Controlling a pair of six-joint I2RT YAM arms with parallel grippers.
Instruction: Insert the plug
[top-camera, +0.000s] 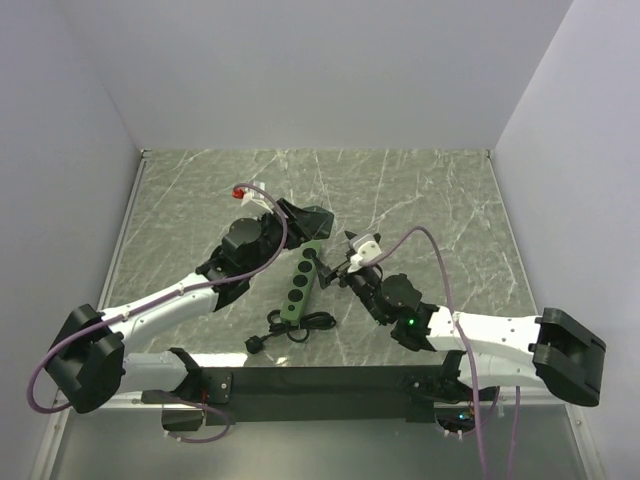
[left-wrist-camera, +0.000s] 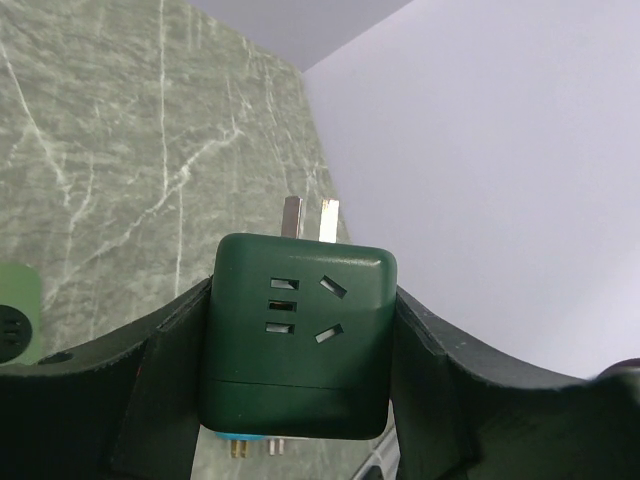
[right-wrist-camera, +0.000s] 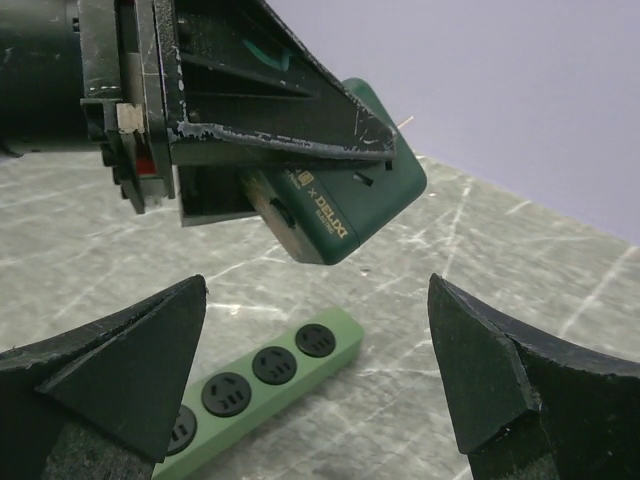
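As the left gripper's (left-wrist-camera: 300, 300) jaws clamp the green cube adapter (left-wrist-camera: 295, 370) above the power strip (top-camera: 300, 285), prongs (left-wrist-camera: 328, 220) pointing away from its wrist, we see the right gripper's (right-wrist-camera: 318, 300) jaws wide, empty.

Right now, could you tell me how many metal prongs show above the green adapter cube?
2: a left prong and a right prong, side by side behind the adapter cube; others may be hidden.

- We see a tabletop (top-camera: 430, 200) of grey-green marble, crossed by thin white veins.
- We find plain pale lavender panels closing it in on three sides: the back wall (top-camera: 320, 70), the left wall (top-camera: 50, 170) and the right wall (top-camera: 585, 170).
- We note soft, even light, with only faint shadows on the marble.
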